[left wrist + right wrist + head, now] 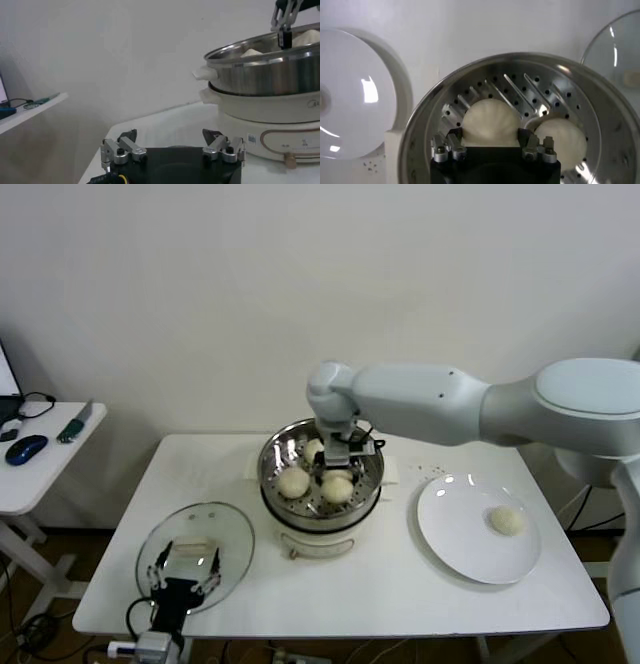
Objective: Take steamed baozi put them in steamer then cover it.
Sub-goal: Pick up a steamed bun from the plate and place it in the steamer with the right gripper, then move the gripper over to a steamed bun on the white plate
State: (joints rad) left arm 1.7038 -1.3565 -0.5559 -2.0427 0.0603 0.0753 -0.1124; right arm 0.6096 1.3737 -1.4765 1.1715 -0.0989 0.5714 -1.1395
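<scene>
The steamer (272,467) stands mid-table, and three steamed baozi lie in its basket. My right gripper (341,465) reaches down into it, shut on the front-right baozi (338,487). In the right wrist view the fingers (451,141) press both sides of that baozi (491,121), and another baozi (566,141) lies beside it. One more baozi (506,520) rests on the white plate (450,524). The cover (225,534) lies flat at the front left. My left gripper (185,572) hangs open just above it with nothing between its fingers (119,149).
A side table (40,474) at the far left holds a mouse and small items. From the left wrist view the steamer (265,75) rises to the right above its cream pot base (270,115). The table's front edge runs close to the cover.
</scene>
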